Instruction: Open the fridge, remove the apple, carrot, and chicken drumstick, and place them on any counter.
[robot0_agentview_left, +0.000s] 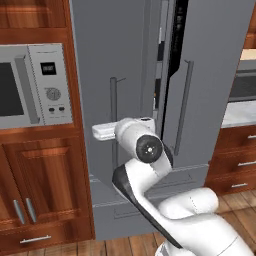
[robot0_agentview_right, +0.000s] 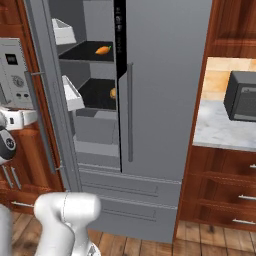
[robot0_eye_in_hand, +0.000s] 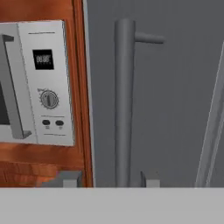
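1. The end effector (robot0_eye_in_hand: 108, 179) sits at the middle of the handle (robot0_eye_in_hand: 124, 100) on the left door of the fridge (robot0_agentview_right: 165, 75). Its fingertips (robot0_eye_in_hand: 65, 179) stand apart, one on each side of the bar and not clamped on it.
2. The left door is swung partly out. The carrot (robot0_agentview_right: 102, 49) lies on the upper black shelf. On the shelf below, an orange-brown lump (robot0_agentview_right: 113, 93) is half hidden by the edge of the right door. I cannot tell whether it is the apple or the drumstick. The third item is not visible.
3. Risk: nothing holds the handle, so the door could drift. If it stays at a narrow angle, the arm may strike the door edge or the white door bins (robot0_agentview_right: 72, 95) when it reaches in.
4. Risk: the hand is close to the microwave (robot0_eye_in_hand: 48, 78) and the wooden frame. A wide swing away from the handle could clip them.
5. Risk: the carrot is small and tapered, so a grip off its middle could squeeze it out or roll it back.
6. Risk: the half-hidden lump sits near the closed right door, so reaching it may mean scraping that door.
7. The table (robot0_agentview_right: 215, 130) is off to the right, so the carry must clear both doors.
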